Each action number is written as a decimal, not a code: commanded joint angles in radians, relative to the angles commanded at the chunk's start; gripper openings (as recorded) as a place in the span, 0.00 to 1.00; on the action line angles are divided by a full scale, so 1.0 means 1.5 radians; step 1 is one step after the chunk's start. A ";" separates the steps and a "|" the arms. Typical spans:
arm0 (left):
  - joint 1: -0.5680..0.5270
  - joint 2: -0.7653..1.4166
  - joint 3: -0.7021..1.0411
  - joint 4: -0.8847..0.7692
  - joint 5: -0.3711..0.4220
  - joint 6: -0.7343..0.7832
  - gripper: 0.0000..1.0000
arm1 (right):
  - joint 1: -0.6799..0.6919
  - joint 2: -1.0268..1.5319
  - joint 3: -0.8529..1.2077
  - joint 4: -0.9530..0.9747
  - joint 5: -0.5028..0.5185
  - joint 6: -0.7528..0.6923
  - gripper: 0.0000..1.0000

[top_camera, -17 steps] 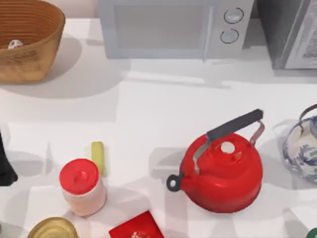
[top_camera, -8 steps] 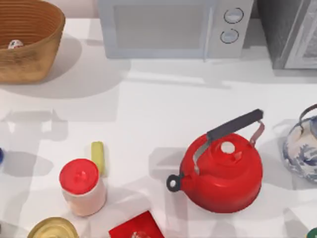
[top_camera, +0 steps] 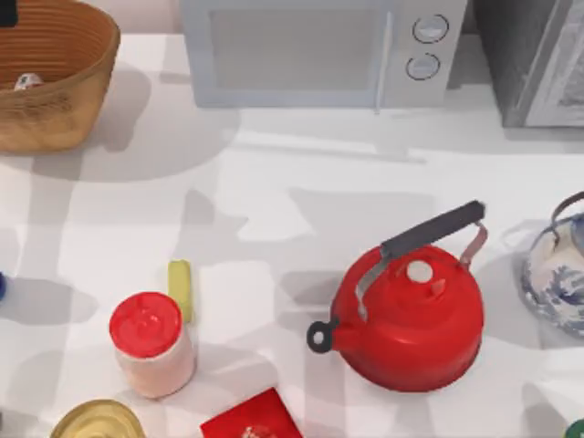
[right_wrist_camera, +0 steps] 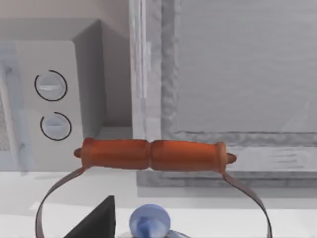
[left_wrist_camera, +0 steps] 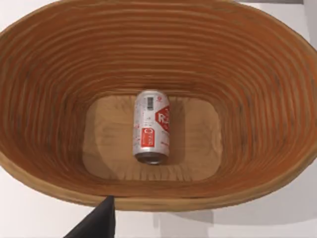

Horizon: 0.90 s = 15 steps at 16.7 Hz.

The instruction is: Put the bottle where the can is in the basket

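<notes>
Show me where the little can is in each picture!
Top view: the can peeks out inside the basket, at the table's far left corner.
Left wrist view: the can lies on its side on the basket's flat floor.
Right wrist view: not in it.
Shared landmark: the basket's ribbed wicker wall.

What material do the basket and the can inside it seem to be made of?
The basket: apparently woven wicker, matte brown, judging by its ribbed horizontal coils. The can: likely thin metal, with a printed white and red label; it lies on its side on the basket floor.
</notes>
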 joint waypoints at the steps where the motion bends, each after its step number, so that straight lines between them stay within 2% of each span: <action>1: 0.003 0.070 0.066 -0.032 0.003 0.005 1.00 | 0.000 0.000 0.000 0.000 0.000 0.000 1.00; 5: 0.014 0.327 0.302 -0.150 0.012 0.026 1.00 | 0.000 0.000 0.000 0.000 0.000 0.000 1.00; 9: 0.025 0.517 0.476 -0.239 0.016 0.046 1.00 | 0.000 0.000 0.000 0.000 0.000 0.000 1.00; 12: 0.030 0.595 0.549 -0.277 0.018 0.055 1.00 | 0.000 0.000 0.000 0.000 0.000 0.000 1.00; 15: 0.031 0.612 0.566 -0.286 0.018 0.058 1.00 | 0.000 0.000 0.000 0.000 0.000 0.000 1.00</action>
